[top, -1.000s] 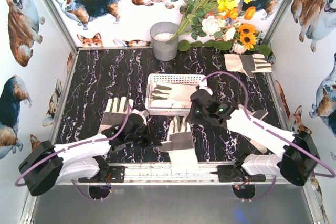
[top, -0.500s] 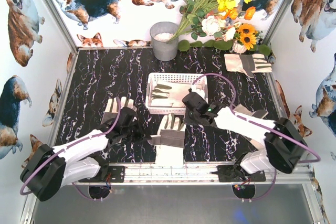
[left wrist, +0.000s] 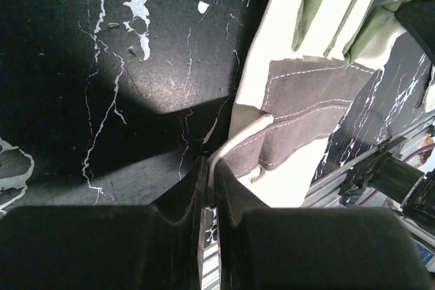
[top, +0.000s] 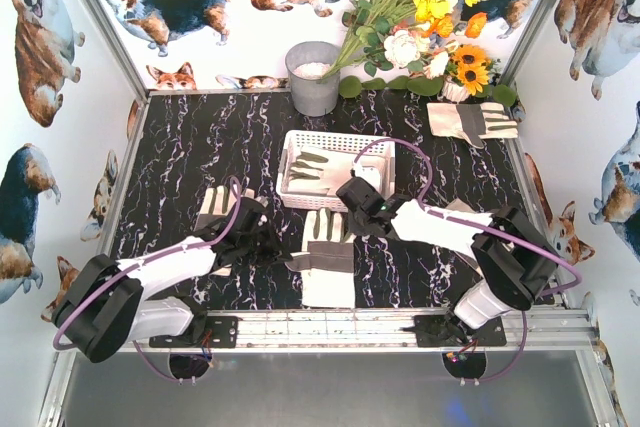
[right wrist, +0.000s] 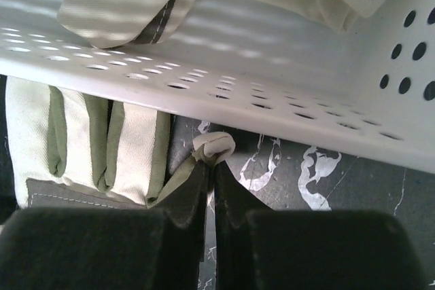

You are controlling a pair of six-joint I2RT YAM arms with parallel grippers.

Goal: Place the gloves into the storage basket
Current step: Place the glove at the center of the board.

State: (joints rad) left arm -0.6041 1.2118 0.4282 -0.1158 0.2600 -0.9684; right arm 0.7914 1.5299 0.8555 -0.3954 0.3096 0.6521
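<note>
Two sets of jaws, left and right, pinch one glove [top: 330, 262] flat on the counter [top: 190, 147] just before the storage basket [top: 338, 136], whose low wall a level, joint lift should clear.

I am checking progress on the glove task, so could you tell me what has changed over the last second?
The left gripper, pinching the edge of the middle glove, and the right gripper, pinching a fingertip, moved it closer to the storage basket. The far-right glove, the glove by the left arm and the bucket stayed put.
</note>
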